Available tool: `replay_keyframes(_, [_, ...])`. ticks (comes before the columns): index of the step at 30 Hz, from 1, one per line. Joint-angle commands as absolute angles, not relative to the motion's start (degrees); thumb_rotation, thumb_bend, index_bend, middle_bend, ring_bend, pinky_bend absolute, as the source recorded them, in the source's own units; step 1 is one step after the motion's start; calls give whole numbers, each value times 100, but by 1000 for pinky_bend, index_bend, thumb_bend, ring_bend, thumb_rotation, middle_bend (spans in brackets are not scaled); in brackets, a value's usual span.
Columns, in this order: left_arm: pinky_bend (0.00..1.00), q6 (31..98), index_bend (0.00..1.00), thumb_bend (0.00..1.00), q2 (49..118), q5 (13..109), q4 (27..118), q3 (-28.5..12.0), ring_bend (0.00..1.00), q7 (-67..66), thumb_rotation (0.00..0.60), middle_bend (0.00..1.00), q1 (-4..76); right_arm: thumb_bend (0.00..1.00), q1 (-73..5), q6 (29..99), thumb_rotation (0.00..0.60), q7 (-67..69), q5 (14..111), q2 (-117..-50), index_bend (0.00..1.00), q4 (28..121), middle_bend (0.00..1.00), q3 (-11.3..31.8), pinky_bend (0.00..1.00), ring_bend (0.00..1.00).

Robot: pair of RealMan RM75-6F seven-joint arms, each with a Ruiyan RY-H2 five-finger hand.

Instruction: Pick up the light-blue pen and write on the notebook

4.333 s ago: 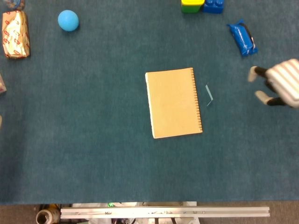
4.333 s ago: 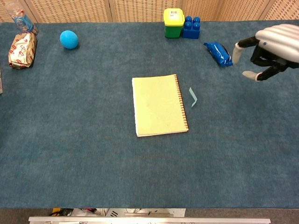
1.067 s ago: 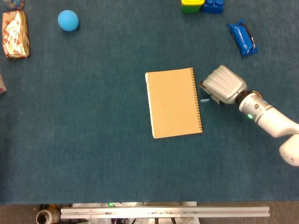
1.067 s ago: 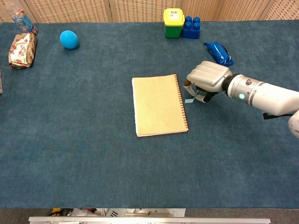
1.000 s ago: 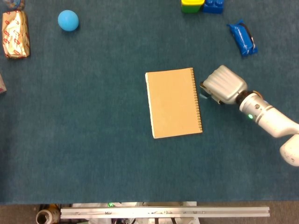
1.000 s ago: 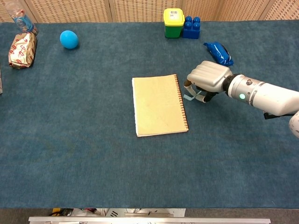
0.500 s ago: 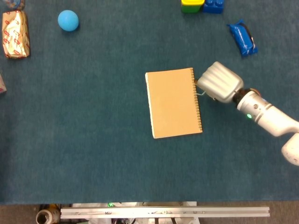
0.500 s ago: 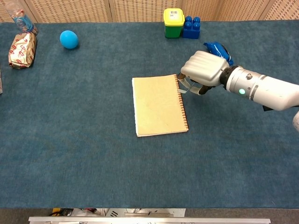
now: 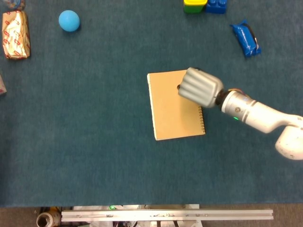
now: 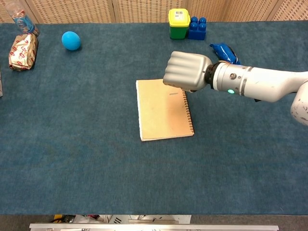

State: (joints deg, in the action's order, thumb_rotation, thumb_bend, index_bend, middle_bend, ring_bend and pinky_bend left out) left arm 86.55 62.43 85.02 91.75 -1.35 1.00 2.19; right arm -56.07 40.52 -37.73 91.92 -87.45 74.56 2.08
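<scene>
The blue-carpeted surface (image 9: 94, 156) lies wide and bare toward 6 and 9 o'clock. The tan notebook (image 9: 168, 116) has not moved, spiral edge toward 3 o'clock. The right robot hand (image 9: 200, 87) has shifted from beside that spiral to over the notebook's upper right corner, fingers curled into a fist; the light-blue pen, earlier seen in it, is now hidden, so its grip cannot be confirmed

The tan spiral-bound notebook (image 9: 175, 106) lies closed and flat mid-table; the pen is hidden.
</scene>
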Motion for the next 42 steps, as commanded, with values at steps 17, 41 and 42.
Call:
replay_keyframes(17, [122,8560,198,343,6301,8500,9015,-129,227,241,600,274,238,410,-5577,4262,600,-5467,9241,-9464,669,6728,1000,147,1000,1000])
replay_keyframes(41, [122,8496,198,343,6334,8459,8838,-116,227,394,600,273,217,409,-5533,4345,600,-6002,9222,-10016,669,6308,1000,27,1000,1000])
replay_keyframes(42, [122,8496,197,343,6334,8462,8836,-116,227,394,600,273,219,409,-5523,4359,600,-6012,9215,-10030,669,6310,1000,28,1000,1000])
